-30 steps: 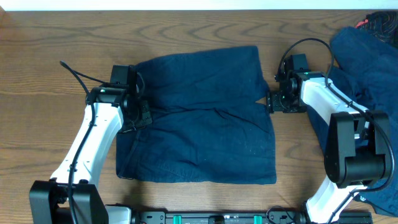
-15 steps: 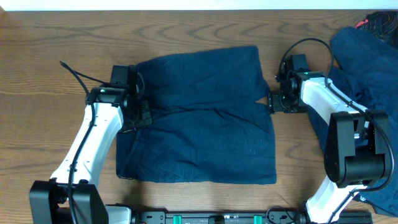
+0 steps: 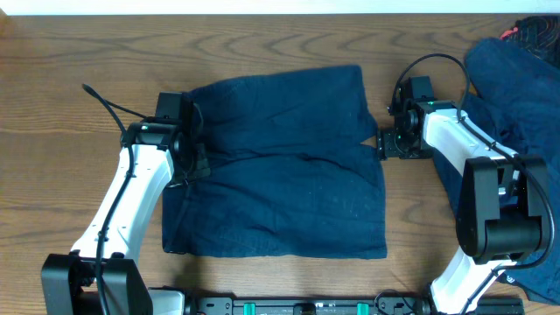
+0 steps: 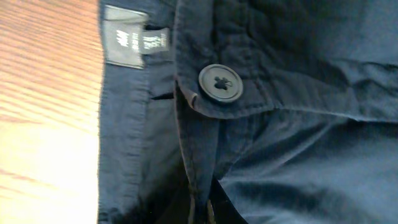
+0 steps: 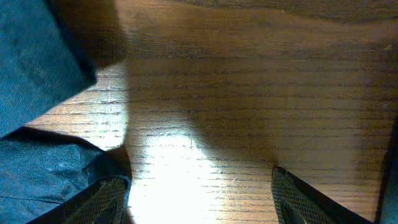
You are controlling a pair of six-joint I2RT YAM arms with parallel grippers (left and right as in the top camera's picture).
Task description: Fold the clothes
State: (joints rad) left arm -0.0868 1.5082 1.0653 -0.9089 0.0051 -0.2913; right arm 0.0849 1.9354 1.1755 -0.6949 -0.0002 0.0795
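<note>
Shorts lay flat at the centre of the table in the overhead view. Their waist was toward the left of the frame and the two legs pointed to the right, so the long axis ran left to right. More clothes were heaped at the right edge, well apart from the left arm.

The left gripper was on the waist edge, at about the middle of it. Its wrist view showed the button and the label very near, with the cloth drawn down to the bottom centre. The jaws were together, and I judge that they pinched the waistband there, though the tips themselves were not visible.

The right gripper was just beside the notch between the two legs, on the opposite side. Its fingers were apart, with only bare wood between them, and the cloth was at the left of that view, near one finger.

Both grippers thus were on one line along the shorts. The right one probably needed to move left, to the cloth, before any fold.
</note>
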